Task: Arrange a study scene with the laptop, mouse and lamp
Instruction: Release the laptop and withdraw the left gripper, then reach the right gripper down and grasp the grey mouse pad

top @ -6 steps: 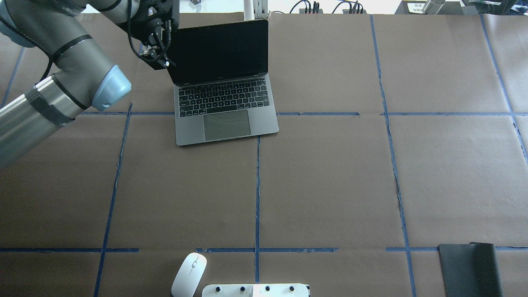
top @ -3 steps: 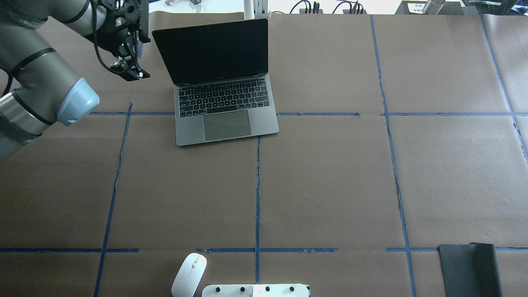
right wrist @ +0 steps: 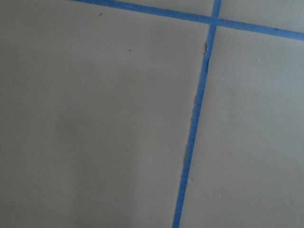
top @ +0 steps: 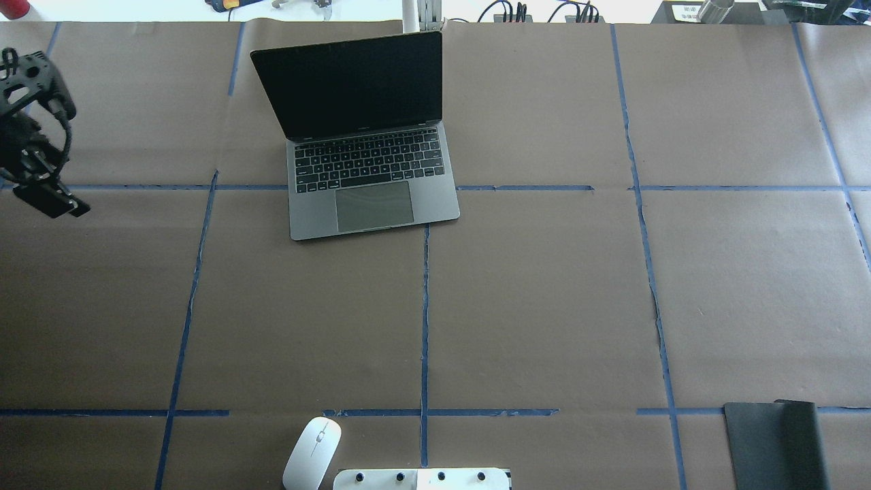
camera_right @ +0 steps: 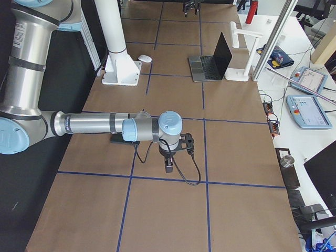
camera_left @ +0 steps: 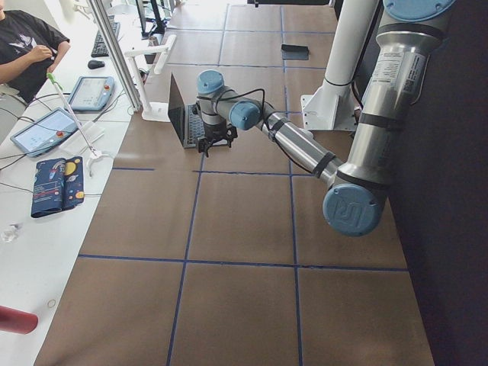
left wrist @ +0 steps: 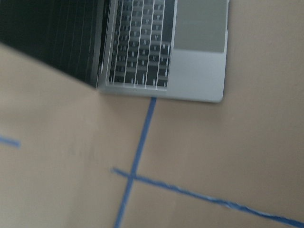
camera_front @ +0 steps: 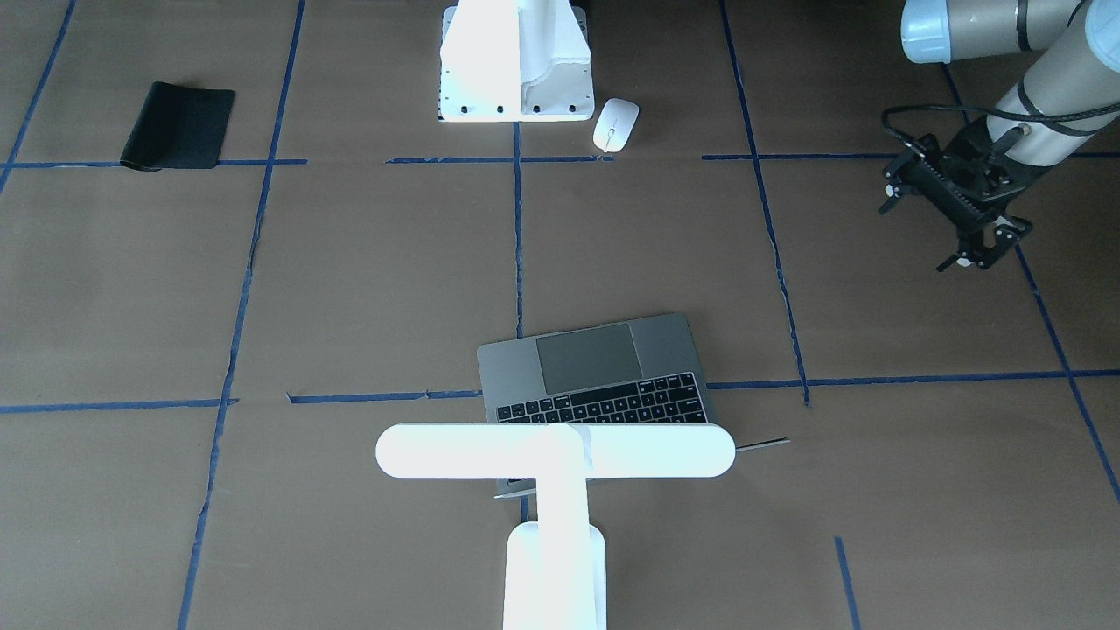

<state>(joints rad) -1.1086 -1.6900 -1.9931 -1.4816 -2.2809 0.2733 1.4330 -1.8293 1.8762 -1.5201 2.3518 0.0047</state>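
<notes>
The laptop (top: 371, 173) stands open on the far middle of the table, screen dark; it also shows in the front view (camera_front: 595, 367) and in the left wrist view (left wrist: 190, 57). The white lamp (camera_front: 556, 451) stands just behind its screen. The white mouse (top: 311, 452) lies at the near edge beside the white bolted mount. My left gripper (top: 61, 204) hangs over the table's left side, well away from the laptop; in the front view (camera_front: 976, 258) it looks open and empty. My right gripper (camera_right: 169, 165) shows only in the right side view, low over bare paper; I cannot tell whether it is open or closed.
A black mat (top: 776, 442) lies at the near right. The white bolted mount (top: 422, 480) sits at the near middle edge next to the mouse. Brown paper with blue tape lines (top: 425, 306) covers the table.
My left arm has swung away from the laptop's screen edge, leftward and back toward the table's left side. The laptop, mouse and mat have not moved.
</notes>
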